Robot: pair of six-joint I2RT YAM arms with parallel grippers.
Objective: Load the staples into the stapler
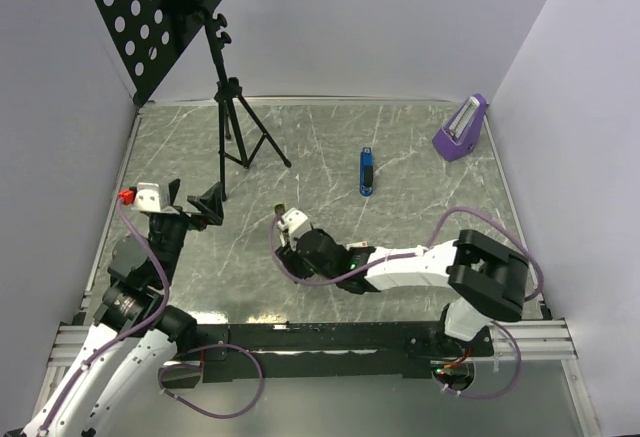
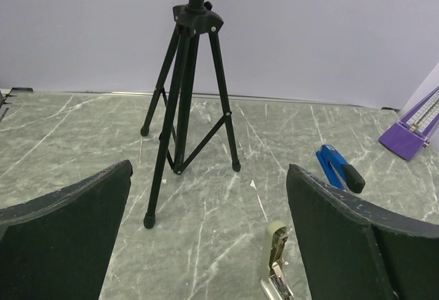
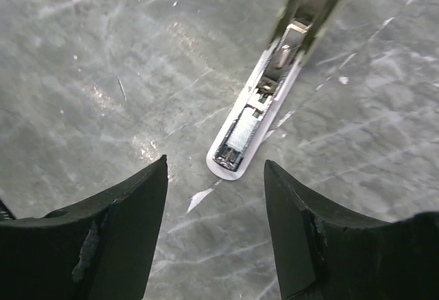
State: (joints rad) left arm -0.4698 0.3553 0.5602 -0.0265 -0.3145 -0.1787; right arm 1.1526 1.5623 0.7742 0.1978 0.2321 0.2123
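Right jaws hang directly over the stapler [image 3: 255, 118], spread, with nothing between them. Only bare table [image 3: 82, 73] shows through the gap. The stapler lies open beneath me, pale base flat on the table, top part swung up and away, metal channel exposed.

At the front end of that channel sits a short, ribbed, silvery strip. I take it for the staples [image 3: 239, 137], lying in the track. The view is too tight to say whether they sit fully flat or pushed home.

My left jaws are spread as wide as they go and are also empty. They are held above the table off to the left, facing the legs of the black stand [image 2: 185, 108]. From there the open stapler [image 2: 276, 255] shows at the bottom edge. A small white-and-red box shows partly behind my right arm.

A blue tool [image 1: 367, 172] and a purple object [image 1: 461, 130] sit on the far side, well apart from the work.

So the loading itself looks done, or very nearly. What seems left is checking that the strip is seated, then folding the top down until the stapler is closed. A pale sliver [image 3: 200, 199] lies on the table just in front of the base, and I cannot tell what it is.
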